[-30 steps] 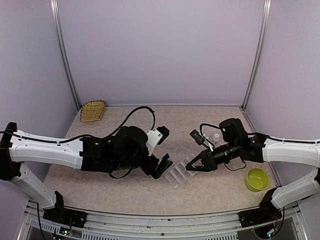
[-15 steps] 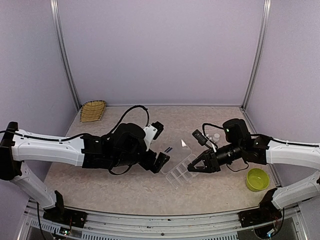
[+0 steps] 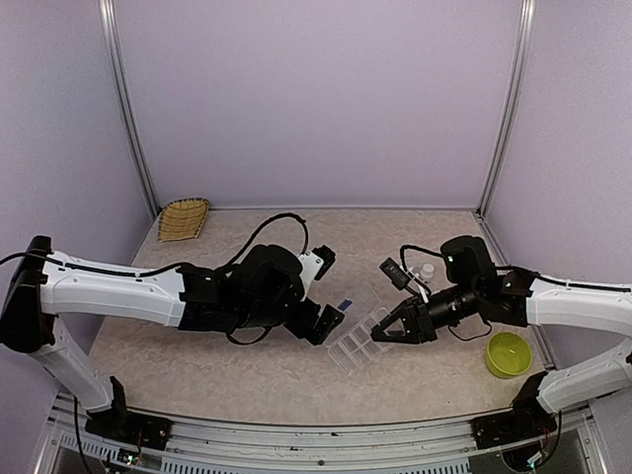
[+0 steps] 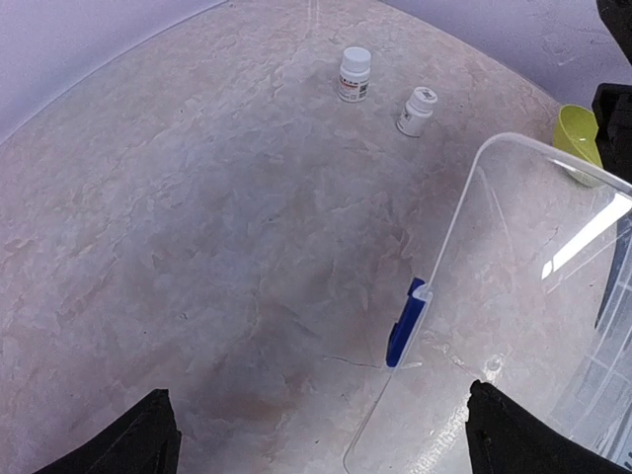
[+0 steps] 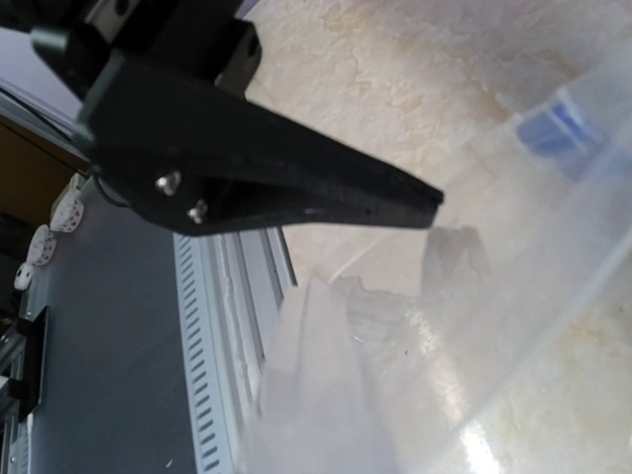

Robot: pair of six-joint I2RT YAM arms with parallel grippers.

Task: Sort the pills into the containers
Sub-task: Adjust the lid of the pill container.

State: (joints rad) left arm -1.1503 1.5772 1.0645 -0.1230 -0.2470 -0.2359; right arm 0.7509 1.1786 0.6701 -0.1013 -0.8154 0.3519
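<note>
your left jaws stand wide apart, the two black fingertips [image 4: 148, 439] sitting at the bottom corners of the left wrist view with nothing between them. they hover just at 9 o'clock of the organizer box [image 3: 357, 341], which is held up above the bench [image 3: 247, 365] toward 4 o'clock of the bench's middle. the box's clear lid [image 4: 513, 286] is swung open toward 11 o'clock, with the blue latch [image 4: 405, 322] on its free edge.

your right jaws reach in from 3 o'clock and meet the box on that side. they look nearly together and clamped on its rim, but the right wrist view is blurred and shows only one black finger [image 5: 267, 168] over clear plastic, so just how they grip it is not certain.

the pills are too small to make out in any view.

two white bottles [image 4: 355, 74] stand upright at 1 o'clock of the box, near each other but apart. the yellow-green bowl [image 3: 508, 354] sits well apart at 3 o'clock, and the wicker basket [image 3: 185, 217] lies in the far 10 o'clock corner.
</note>
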